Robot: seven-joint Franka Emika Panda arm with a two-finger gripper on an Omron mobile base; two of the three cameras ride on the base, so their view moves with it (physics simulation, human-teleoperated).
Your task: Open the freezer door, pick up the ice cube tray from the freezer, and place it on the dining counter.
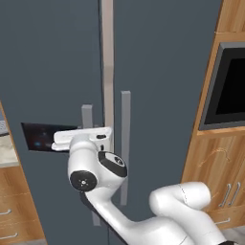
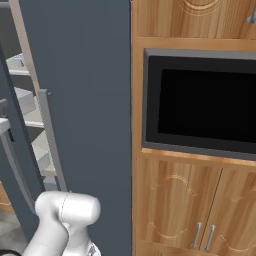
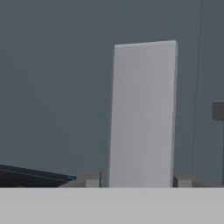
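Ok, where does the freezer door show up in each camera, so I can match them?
Left base view: the freezer door covers the left half, with the black panel on it.
Right base view: a dark sliver at the far left edge, standing ajar.
Hand view: the dark surface across the background.
Shared landmark: its grey bar handle.

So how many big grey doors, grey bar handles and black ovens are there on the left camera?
Grey doors: 2, the freezer door and the plain door
Grey bar handles: 2, the left handle and the right handle
Black oven: 1
Total: 5
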